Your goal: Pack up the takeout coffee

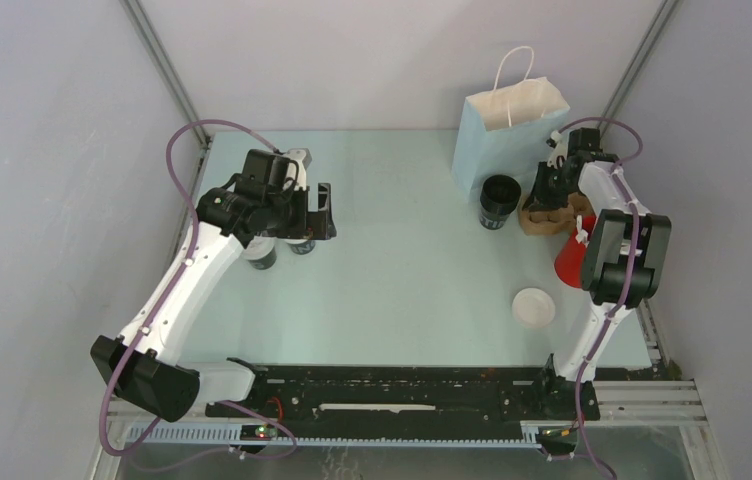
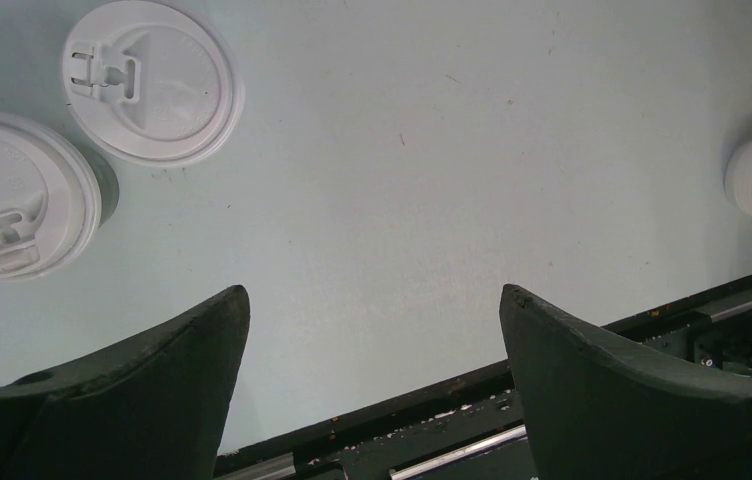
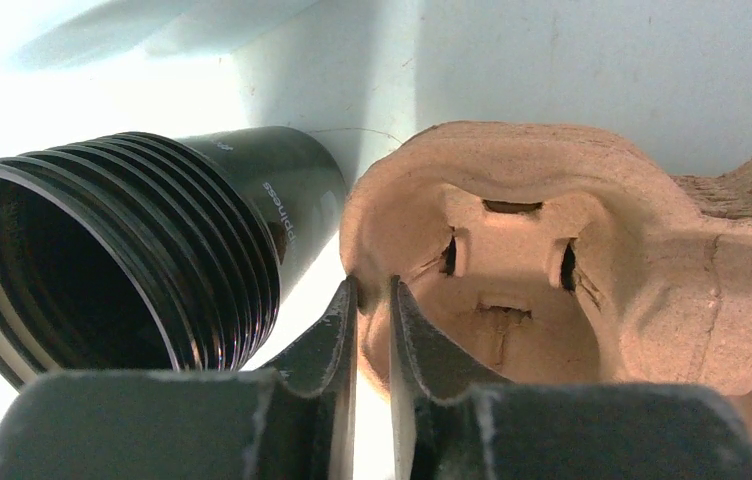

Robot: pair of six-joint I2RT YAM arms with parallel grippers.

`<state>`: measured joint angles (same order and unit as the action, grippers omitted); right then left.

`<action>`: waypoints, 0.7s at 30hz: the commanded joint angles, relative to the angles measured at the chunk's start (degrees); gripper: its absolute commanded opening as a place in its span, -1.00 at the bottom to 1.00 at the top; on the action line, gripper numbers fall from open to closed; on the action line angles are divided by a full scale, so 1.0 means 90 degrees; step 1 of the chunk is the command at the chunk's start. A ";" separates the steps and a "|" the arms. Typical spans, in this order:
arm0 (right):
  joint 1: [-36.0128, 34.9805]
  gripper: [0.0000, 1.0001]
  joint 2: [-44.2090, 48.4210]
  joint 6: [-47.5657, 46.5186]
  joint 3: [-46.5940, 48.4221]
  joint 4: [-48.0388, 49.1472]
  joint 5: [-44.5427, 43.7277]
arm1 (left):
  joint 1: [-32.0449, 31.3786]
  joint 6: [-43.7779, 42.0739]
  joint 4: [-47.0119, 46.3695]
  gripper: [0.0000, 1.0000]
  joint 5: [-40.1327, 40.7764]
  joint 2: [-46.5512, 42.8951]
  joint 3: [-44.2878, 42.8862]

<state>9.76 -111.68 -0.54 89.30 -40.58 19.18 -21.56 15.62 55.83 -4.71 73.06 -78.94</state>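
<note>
Left claw: spread as wide as it goes, holding nothing, hanging over bare worktop. Two lidded cups stand just beside it, outside its fingers, untouched.

Stack of black cups, mouth open, sits just left of the right claw.

Right claw: fingers nearly together astride the near rim of the pulp carrier. Firm pinch or not, cannot tell.

Blue paper bag stands behind that claw. A loose lid lies well back toward its base.

Progress, judged: early. The carrier well in view is empty, no cup is seated, and the bag's inside is hidden.

Writing: small white print on the outermost black cup, too small to read. Lid embossing illegible.
</note>
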 commanded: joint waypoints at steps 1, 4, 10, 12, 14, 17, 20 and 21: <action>0.0124 -0.68 0.0268 0.0030 0.0234 0.0027 0.0017 | 0.0042 0.0023 -0.0088 1.00 -0.0021 -0.0056 -0.0196; 0.0185 -0.82 0.0484 0.0016 0.0204 -0.0014 0.0077 | 0.0042 0.0032 -0.0093 1.00 -0.0033 -0.0043 -0.0197; 0.0291 -0.80 0.0889 0.0030 0.0222 -0.0124 0.0056 | 0.0042 0.0046 -0.0102 1.00 -0.0071 -0.0041 -0.0206; 0.0278 -0.80 0.1036 0.0030 0.0262 -0.0158 -0.0067 | 0.0042 0.0061 -0.0114 1.00 -0.0085 -0.0043 -0.0204; 0.0273 -0.80 0.1199 0.0128 0.0299 -0.0198 -0.0225 | 0.0042 0.0085 -0.0127 1.00 -0.0110 -0.0053 -0.0198; 0.0282 -0.81 0.1525 0.0203 0.0279 -0.0185 -0.0501 | 0.0042 0.0116 -0.0153 1.00 -0.0131 -0.0071 -0.0185; 0.0290 -0.84 0.1856 0.0250 0.0295 -0.0023 -0.0542 | 0.0042 0.0170 -0.0199 1.00 -0.0173 -0.0099 -0.0139; 0.0292 -0.86 0.1961 0.0291 0.0330 0.0029 -0.0519 | 0.0042 0.0197 -0.0219 1.00 -0.0197 -0.0108 -0.0121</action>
<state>12.01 -99.39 0.47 89.41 -42.26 16.23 -21.56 16.16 55.72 -4.93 73.08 -78.94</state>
